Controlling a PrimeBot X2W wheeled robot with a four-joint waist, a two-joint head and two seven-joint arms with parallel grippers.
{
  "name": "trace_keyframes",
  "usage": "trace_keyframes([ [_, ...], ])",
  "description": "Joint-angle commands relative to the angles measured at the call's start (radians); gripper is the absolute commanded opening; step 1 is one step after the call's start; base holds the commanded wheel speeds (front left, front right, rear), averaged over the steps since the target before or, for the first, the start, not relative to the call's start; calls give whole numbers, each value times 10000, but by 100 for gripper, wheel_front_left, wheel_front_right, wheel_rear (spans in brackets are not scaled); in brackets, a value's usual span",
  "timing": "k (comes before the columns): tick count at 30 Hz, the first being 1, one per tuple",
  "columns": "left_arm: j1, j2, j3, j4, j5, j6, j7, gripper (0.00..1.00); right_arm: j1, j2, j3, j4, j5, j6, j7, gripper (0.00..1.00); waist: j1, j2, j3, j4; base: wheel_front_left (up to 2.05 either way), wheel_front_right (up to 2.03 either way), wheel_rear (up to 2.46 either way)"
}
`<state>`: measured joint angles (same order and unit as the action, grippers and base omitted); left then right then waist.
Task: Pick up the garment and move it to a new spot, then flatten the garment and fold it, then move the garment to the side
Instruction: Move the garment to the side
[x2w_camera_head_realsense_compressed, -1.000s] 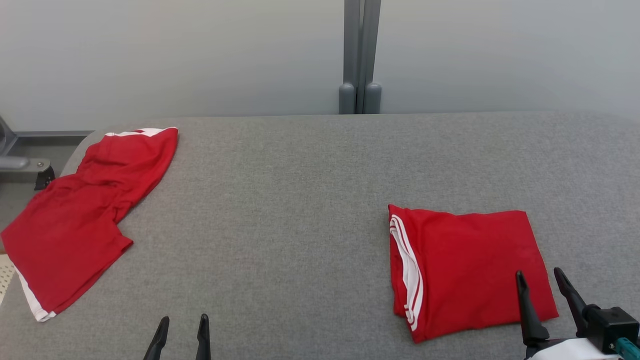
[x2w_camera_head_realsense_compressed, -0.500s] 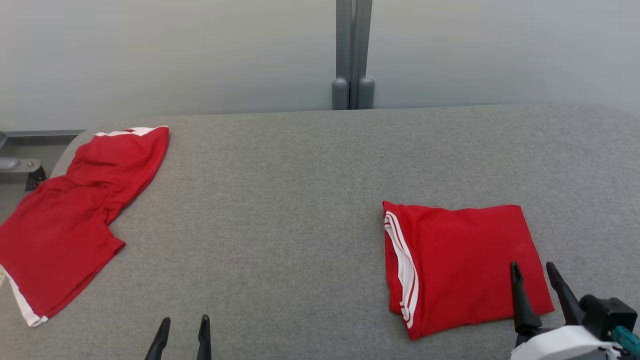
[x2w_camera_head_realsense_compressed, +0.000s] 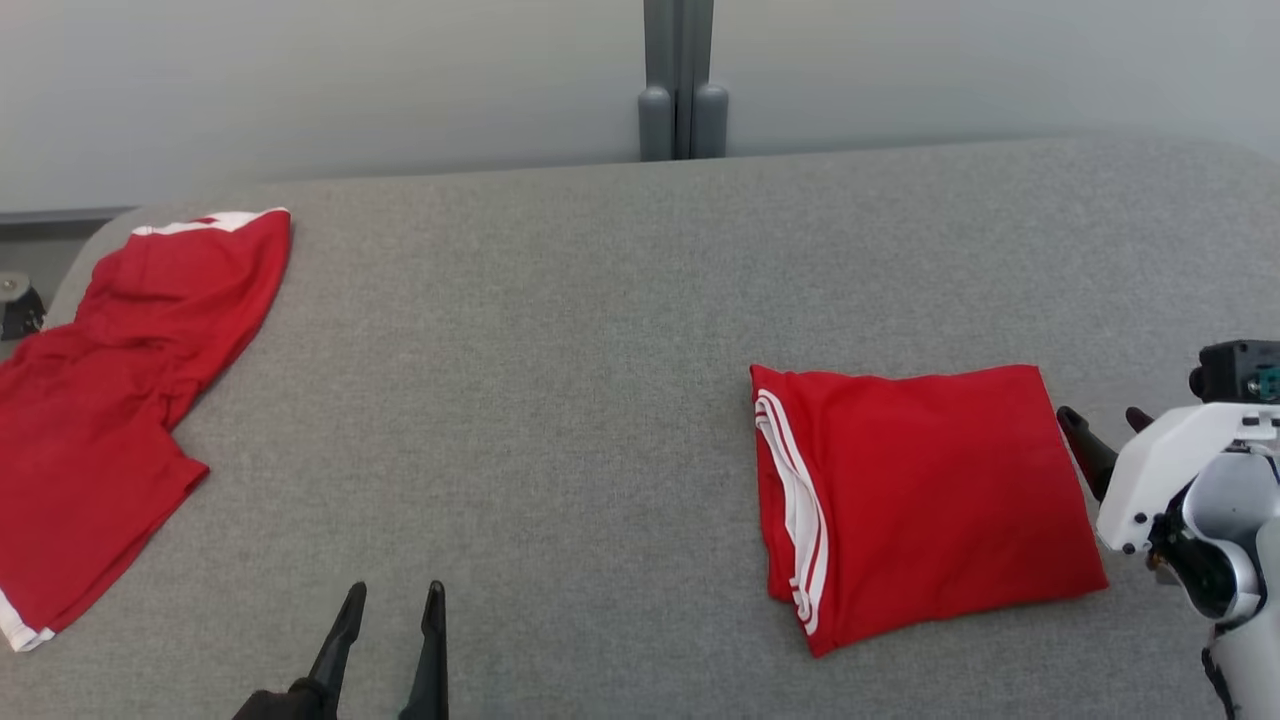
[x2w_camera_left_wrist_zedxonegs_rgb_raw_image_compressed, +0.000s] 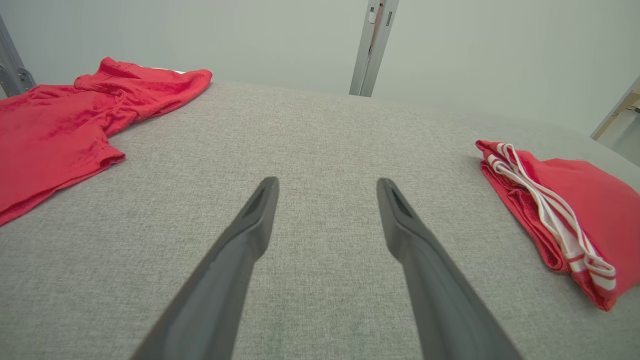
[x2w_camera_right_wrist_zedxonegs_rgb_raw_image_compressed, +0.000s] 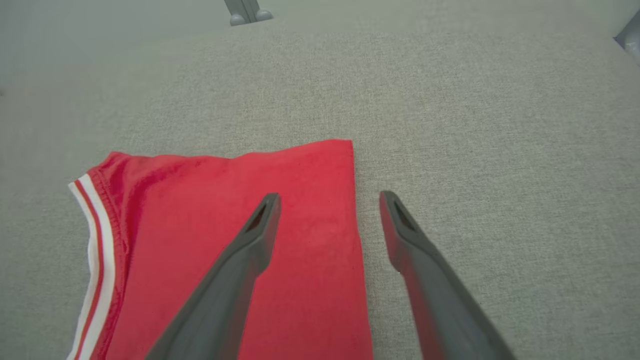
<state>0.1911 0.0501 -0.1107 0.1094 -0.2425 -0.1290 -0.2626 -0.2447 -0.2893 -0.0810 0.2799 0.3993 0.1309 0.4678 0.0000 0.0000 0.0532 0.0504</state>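
Fabric, grey and woven, covers the wide table (x2w_camera_head_realsense_compressed: 560, 330) that lies under both my grippers. Far to the left of my left gripper (x2w_camera_left_wrist_zedxonegs_rgb_raw_image_compressed: 326, 181) a loose red garment with white trim (x2w_camera_head_realsense_compressed: 110, 400) lies crumpled and unfolded. My left gripper is open and holds nothing, with only bare table between its fingers.

The red garment folded to a neat rectangle, with white stripes on its hem (x2w_camera_head_realsense_compressed: 920, 490), lies directly ahead of and below my right gripper (x2w_camera_right_wrist_zedxonegs_rgb_raw_image_compressed: 328, 196). This gripper is also open and empty. Its two fingers stand on both sides of the right edge of the folded garment: one over the red cloth, the other over the grey table. I cannot tell if they touch the cloth.

I judge that the folding is done and that the last step, moving the folded garment to the side, is in hand. The next move asks me to lower the right gripper, close it on all layers at this edge, and slide gently, so the fold does not open.
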Motion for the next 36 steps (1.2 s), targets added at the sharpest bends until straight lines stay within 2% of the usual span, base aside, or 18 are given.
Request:
trace_keyframes([
  [1, -269, 15, -59, 25, 44, -29, -27, 100, -281, 34, -70, 153, -284, -5, 279, 100, 0, 0, 605, 37, 0, 0, 0],
  [6, -738, 17, -176, 71, 82, -30, -27, 100, -854, 424, -434, 1128, -955, -5, 909, 100, 0, 0, 1151, 234, 0, 0, 0],
  [14, -1052, 17, -170, 114, 107, -29, -27, 100, -1326, 883, -1005, 2501, -1532, -7, 1036, 100, 0, 0, 1481, 454, 0, 0, 0],
  [15, -1054, 17, -180, 120, 112, -29, -27, 100, -1365, 934, -1032, 2626, -1514, -5, 1069, 67, 0, 0, 1496, 464, 0, 0, 0],
  [16, -1071, 17, -206, 130, 117, -29, -27, 100, -1437, 992, -1043, 2723, -1414, -5, 971, 0, 0, 0, 1509, 482, 0, 0, 0],
  [20, -1146, 17, -220, 125, 41, -30, -27, 100, -1685, 1033, -774, 2660, -924, -1, 680, 0, 0, 0, 1501, 530, 0, 0, 0],
  [27, -1128, 13, -117, -44, -7, -30, -27, 100, -2276, 550, -570, 2146, -418, -7, 64, 0, 0, 0, 1576, 249, 0, 0, 0],
  [32, -1333, 61, -169, -405, 100, -30, -27, 100, -2976, 284, -784, 1961, -759, -7, -305, 0, 0, 0, 2205, -645, 0, 0, 0],
  [36, -1868, 522, -560, -653, 152, -30, -26, 100, -3633, 101, -1237, 2050, -1388, -7, -807, 0, 0, 0, 3058, -1189, 0, 0, 0],
])
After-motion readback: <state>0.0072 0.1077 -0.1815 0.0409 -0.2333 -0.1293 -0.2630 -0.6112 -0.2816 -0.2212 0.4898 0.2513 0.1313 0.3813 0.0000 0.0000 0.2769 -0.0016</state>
